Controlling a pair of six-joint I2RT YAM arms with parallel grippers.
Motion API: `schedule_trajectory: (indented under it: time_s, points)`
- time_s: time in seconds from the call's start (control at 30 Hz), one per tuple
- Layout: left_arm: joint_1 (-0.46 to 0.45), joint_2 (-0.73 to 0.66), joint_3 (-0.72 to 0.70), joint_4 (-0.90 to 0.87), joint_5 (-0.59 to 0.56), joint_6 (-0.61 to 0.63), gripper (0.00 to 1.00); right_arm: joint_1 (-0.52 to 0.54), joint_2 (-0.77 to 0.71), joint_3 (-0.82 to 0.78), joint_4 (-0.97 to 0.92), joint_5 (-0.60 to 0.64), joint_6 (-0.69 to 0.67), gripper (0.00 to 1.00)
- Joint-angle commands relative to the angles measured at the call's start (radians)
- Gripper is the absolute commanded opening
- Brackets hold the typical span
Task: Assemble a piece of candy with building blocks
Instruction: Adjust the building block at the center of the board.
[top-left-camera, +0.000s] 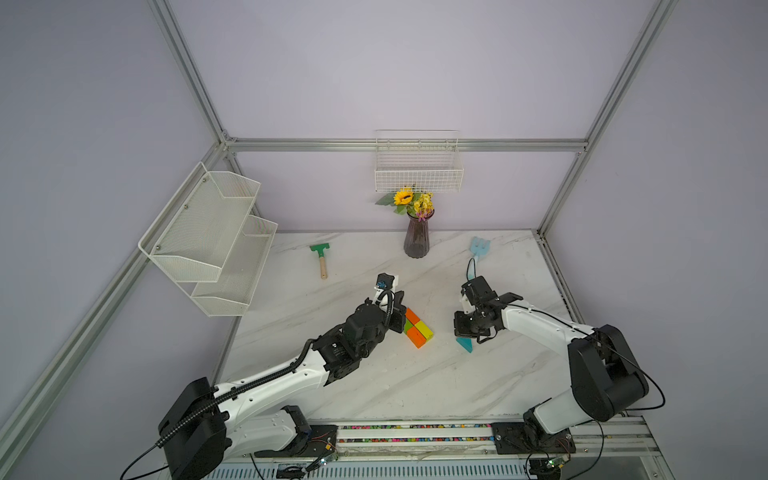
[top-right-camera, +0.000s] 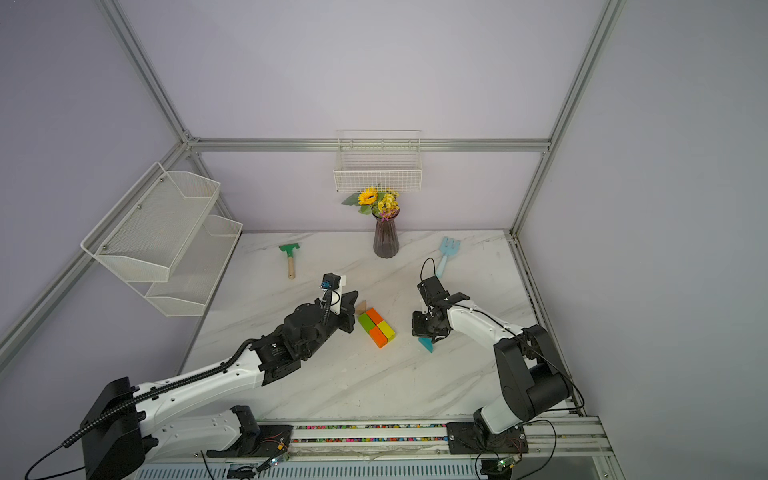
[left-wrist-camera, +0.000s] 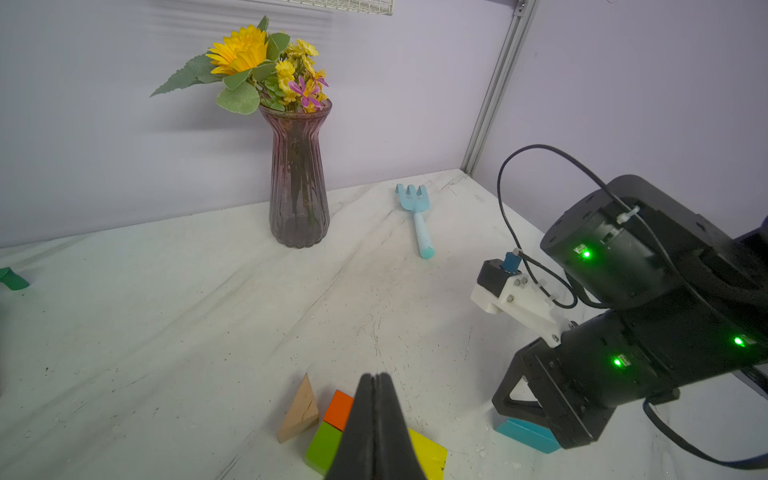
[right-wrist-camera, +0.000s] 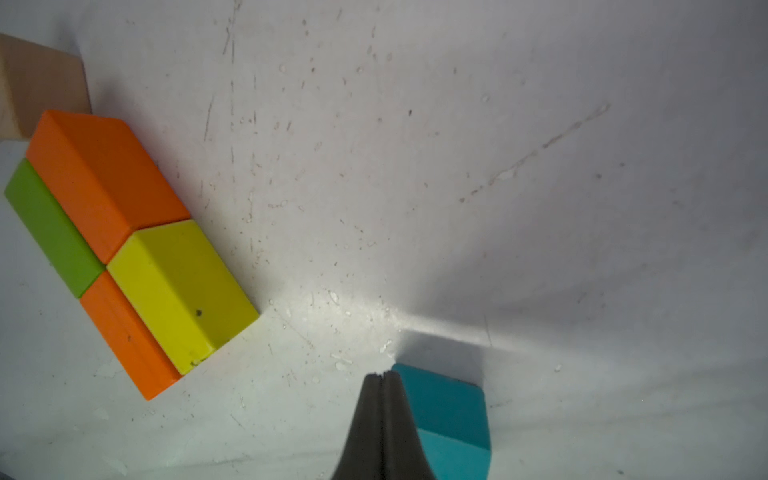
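Observation:
Two orange blocks (top-left-camera: 412, 316) (top-left-camera: 417, 337), a green block (top-left-camera: 408, 327) and a yellow block (top-left-camera: 424, 329) lie packed into one rectangle mid-table. The tan triangle (top-right-camera: 360, 307) rests against its far end, beside the orange and green blocks. My left gripper (left-wrist-camera: 376, 376) is shut and empty, its tips over the rectangle, hiding part of it in the left wrist view. The teal triangle (top-left-camera: 465, 344) lies apart, to the right of the rectangle. My right gripper (right-wrist-camera: 381, 376) is shut with nothing between its fingers, its tips right beside the teal triangle (right-wrist-camera: 446, 407).
A purple glass vase (top-left-camera: 417, 241) with flowers stands at the back. A green-headed toy rake (top-left-camera: 320, 257) lies back left, a light blue toy fork (top-left-camera: 480, 249) back right behind the right arm. White mesh shelves (top-left-camera: 208, 237) and a wire basket (top-left-camera: 419, 174) hang on the walls.

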Motion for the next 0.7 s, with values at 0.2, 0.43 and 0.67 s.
schedule_trajectory:
  time_s: [0.2, 0.43, 0.67]
  points:
    - [0.013, 0.024, -0.006, 0.041, 0.011, -0.065, 0.0, 0.062, -0.04, 0.032, -0.123, -0.031, -0.009, 0.0]
    - [0.019, 0.027, -0.013, 0.049, 0.022, -0.069, 0.0, 0.066, -0.147, 0.092, -0.096, 0.024, 0.022, 0.0]
    - [0.02, 0.019, -0.02, 0.037, 0.029, -0.072, 0.0, 0.065, 0.018, 0.138, -0.155, 0.139, 0.015, 0.0]
